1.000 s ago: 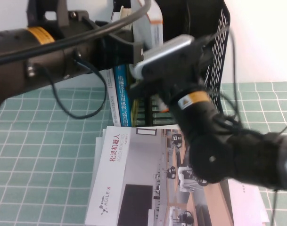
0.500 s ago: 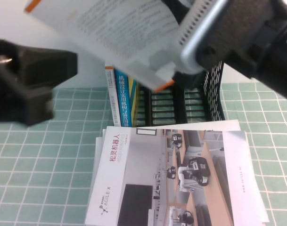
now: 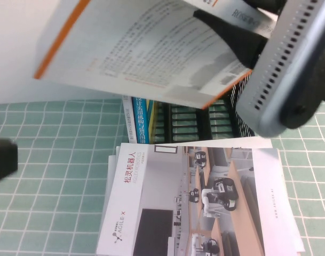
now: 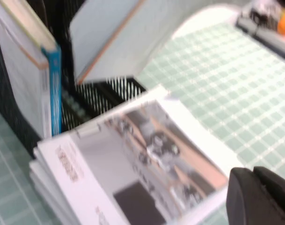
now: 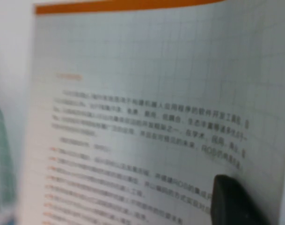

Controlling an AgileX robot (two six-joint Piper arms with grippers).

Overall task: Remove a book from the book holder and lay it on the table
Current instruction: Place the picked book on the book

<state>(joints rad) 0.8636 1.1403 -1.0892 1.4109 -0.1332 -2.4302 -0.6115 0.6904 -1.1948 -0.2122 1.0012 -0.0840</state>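
High above the mint-green checked cloth table (image 3: 55, 160), lifted clear of the tall black perforated plastic book holder (image 3: 205, 120): the thick white book with orange edge stripes (image 3: 146, 48), back cover showing, pinched near one edge by the right gripper (image 3: 242, 45), jaws partly closed on it. Step in hand, by judgement: carrying, extraction done. Next: swing aside from the thin white brochure (image 3: 194, 202), lower flat, release. Left gripper (image 4: 259, 199) high above the brochure, holding nothing.

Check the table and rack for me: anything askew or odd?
The brochure pile lies fanned, partly hiding the rack. The right gripper holds the book tilted above it. The left gripper hangs high above the pile.
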